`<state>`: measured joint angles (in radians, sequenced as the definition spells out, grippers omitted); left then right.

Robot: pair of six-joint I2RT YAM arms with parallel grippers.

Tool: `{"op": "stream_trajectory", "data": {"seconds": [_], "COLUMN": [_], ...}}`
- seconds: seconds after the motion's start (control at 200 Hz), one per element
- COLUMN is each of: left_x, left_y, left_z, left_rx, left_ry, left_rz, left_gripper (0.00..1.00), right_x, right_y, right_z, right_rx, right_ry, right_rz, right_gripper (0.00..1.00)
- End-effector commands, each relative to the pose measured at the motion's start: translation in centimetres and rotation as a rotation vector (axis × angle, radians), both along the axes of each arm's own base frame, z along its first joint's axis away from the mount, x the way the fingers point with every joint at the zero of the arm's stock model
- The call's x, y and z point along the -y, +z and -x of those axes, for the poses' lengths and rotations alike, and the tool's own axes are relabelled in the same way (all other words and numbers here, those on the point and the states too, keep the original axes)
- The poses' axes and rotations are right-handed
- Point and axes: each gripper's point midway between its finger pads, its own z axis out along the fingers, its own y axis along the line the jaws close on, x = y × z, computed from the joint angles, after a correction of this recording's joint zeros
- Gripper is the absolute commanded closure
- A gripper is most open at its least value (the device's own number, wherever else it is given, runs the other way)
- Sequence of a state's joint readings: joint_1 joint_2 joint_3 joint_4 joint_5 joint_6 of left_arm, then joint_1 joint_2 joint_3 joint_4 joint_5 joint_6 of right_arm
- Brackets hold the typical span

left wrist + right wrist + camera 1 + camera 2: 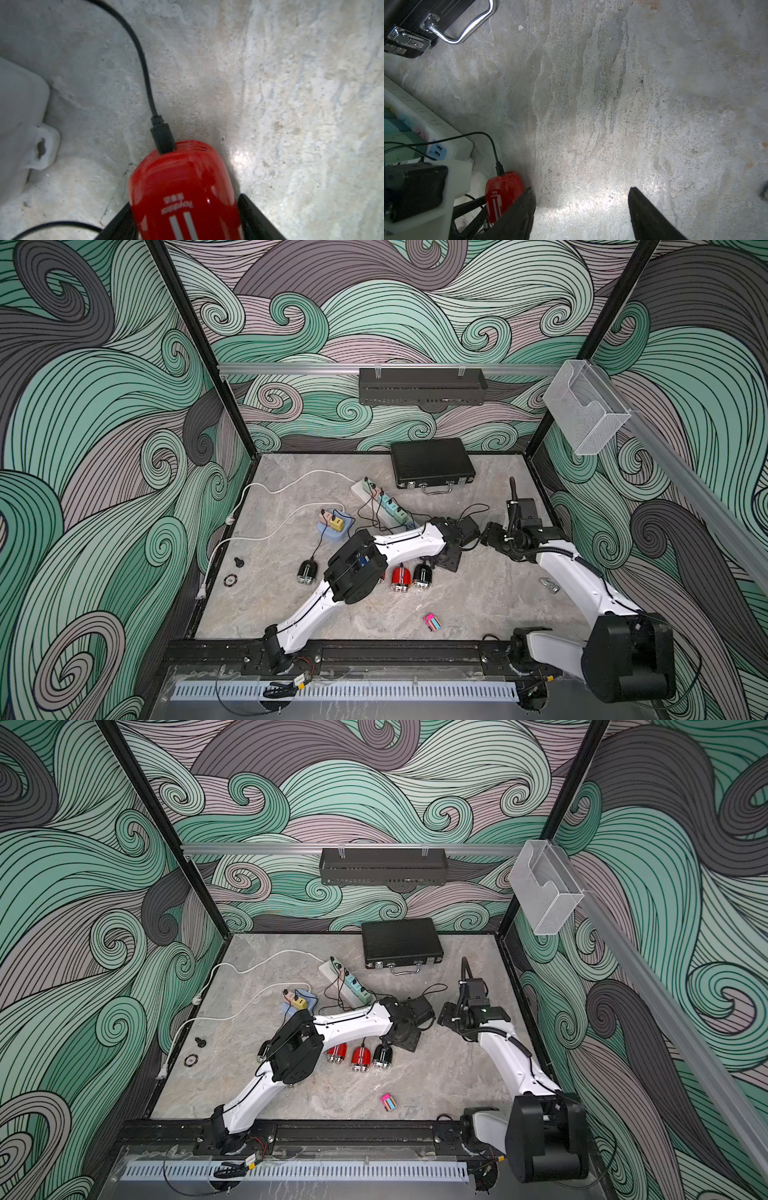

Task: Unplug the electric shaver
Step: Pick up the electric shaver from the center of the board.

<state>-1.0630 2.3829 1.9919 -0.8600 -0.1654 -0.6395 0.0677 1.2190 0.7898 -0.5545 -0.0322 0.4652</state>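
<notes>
A red electric shaver (182, 187) lies on the stone table with a black plug (163, 135) seated in its far end. Its black cable (143, 62) curves away towards the white power strip (425, 124). My left gripper (185, 201) straddles the shaver's body, one finger close on each side, with a thin shadowed gap on one side. In both top views the left wrist hides this shaver. My right gripper (581, 188) hangs open over bare table with nothing between its fingers. Its fingers (521, 207) are well above the table and to the right of the same shaver (503, 193).
Two other red shavers (401, 577) and two black ones (423, 576) (307, 571) lie near the left arm, their cables running to the power strip (376, 497) and a blue socket cube (334, 526). A black case (432, 466) stands at the back. A pink block (432, 621) lies at the front.
</notes>
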Motion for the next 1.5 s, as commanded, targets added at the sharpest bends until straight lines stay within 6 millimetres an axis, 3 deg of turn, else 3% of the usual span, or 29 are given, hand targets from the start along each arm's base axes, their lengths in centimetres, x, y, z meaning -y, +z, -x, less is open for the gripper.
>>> {"op": "stream_trajectory", "data": {"seconds": [0.0, 0.38, 0.685, 1.056, 1.221, 1.496], "left_x": [-0.7, 0.3, 1.7, 2.7, 2.5, 2.8], "left_y": [-0.4, 0.9, 3.7, 6.4, 7.5, 9.4], "left_z": [0.0, -0.2, 0.3, 0.9, 1.1, 1.9], "left_rx": [0.016, 0.055, 0.097, 0.150, 0.184, 0.197], "left_ry": [-0.006, -0.063, -0.162, -0.262, -0.300, -0.336], "left_rz": [-0.039, 0.038, 0.184, 0.301, 0.341, 0.439], "left_gripper": [0.35, 0.68, 0.71, 0.81, 0.87, 0.87], "right_x": [0.0, -0.5, -1.5, -2.8, -4.7, -7.0], "right_y": [-0.5, -0.7, 0.2, 1.6, 2.6, 2.5], "right_z": [0.1, 0.4, 0.3, -0.5, -1.1, -1.5], "right_rx": [-0.008, 0.000, 0.054, 0.130, 0.187, 0.202], "right_ry": [-0.009, 0.011, 0.030, 0.049, 0.120, 0.183], "right_rz": [-0.011, -0.036, -0.112, -0.302, -0.418, -0.563], "right_gripper": [0.29, 0.29, 0.29, 0.36, 0.36, 0.39]}}
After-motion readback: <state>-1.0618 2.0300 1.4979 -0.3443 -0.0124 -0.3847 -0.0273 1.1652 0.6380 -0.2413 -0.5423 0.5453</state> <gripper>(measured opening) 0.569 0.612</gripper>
